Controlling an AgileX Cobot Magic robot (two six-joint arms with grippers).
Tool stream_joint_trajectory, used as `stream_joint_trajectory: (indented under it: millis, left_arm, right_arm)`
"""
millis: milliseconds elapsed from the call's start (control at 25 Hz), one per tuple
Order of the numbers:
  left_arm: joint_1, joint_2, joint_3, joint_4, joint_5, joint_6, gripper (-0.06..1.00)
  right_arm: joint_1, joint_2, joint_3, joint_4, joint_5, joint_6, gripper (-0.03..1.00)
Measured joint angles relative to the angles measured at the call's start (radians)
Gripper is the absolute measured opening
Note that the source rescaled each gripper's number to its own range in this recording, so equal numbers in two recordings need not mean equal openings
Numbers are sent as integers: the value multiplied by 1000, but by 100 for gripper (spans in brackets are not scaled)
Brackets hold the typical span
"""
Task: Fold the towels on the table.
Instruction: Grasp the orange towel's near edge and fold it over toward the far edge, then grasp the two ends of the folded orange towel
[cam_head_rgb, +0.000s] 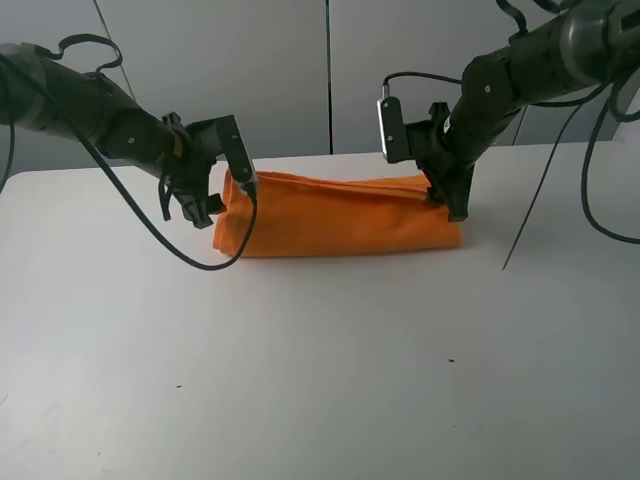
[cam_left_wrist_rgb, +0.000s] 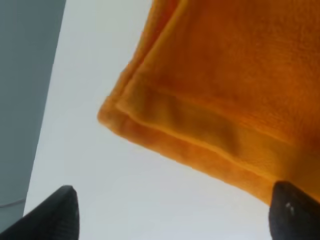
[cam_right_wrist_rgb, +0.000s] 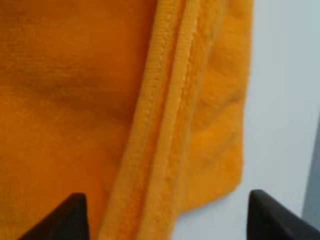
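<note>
Toward 12 o'clock on the table (cam_head_rgb: 320, 400), as seen from the high camera, the orange towel (cam_head_rgb: 340, 215) is laid as a long folded band running from 9 o'clock to 3 o'clock. Its 9 o'clock end is met by the left gripper (cam_head_rgb: 218, 195), and its 3 o'clock end by the right gripper (cam_head_rgb: 452, 203), which is pointed down at the cloth.

From the left wrist camera, a folded corner of the towel is seen, with 2 layered edges and a flat border band. The 2 dark fingertips (cam_left_wrist_rgb: 55, 217) are spread wide. 1 is set over bare table and the other at the towel's edge. No cloth is pinched between them.

From the right wrist camera, stitched hems are seen lying side by side, and the fingertips (cam_right_wrist_rgb: 272, 215) are likewise held wide apart. The hems pass between them and nothing is gripped.

A black cable (cam_head_rgb: 185, 255) is looped below the left arm. A tiny dark speck (cam_head_rgb: 450, 361) is seen on the tabletop toward 6 o'clock of the towel.
</note>
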Motion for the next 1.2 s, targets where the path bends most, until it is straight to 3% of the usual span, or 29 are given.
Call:
stream_joint_trajectory:
  millis: [120, 280, 480, 640, 920, 1080, 1200]
  left_arm:
    - [0, -25, 0, 3, -2, -13, 98]
    - [0, -65, 0, 3, 5, -76, 98]
    - [0, -97, 0, -99, 38, -242, 98]
    - [0, -93, 0, -228, 95, -354, 98]
    - [65, -11, -109, -502, 290, -404, 99]
    - [79, 57, -160, -560, 352, -407, 99]
    - [79, 103, -191, -616, 377, -409, 99]
  right_arm:
    - [0, -36, 0, 0, -7, 10, 85]
    - [0, -77, 0, 0, -3, 78, 97]
    - [0, -112, 0, 0, 5, 481, 100]
    - [-7, -115, 0, 47, 78, 698, 100]
    - [-128, -116, 0, 344, 196, 751, 100]
    - [-179, -100, 0, 477, 240, 751, 100]
    - [-187, -53, 0, 521, 273, 751, 100]
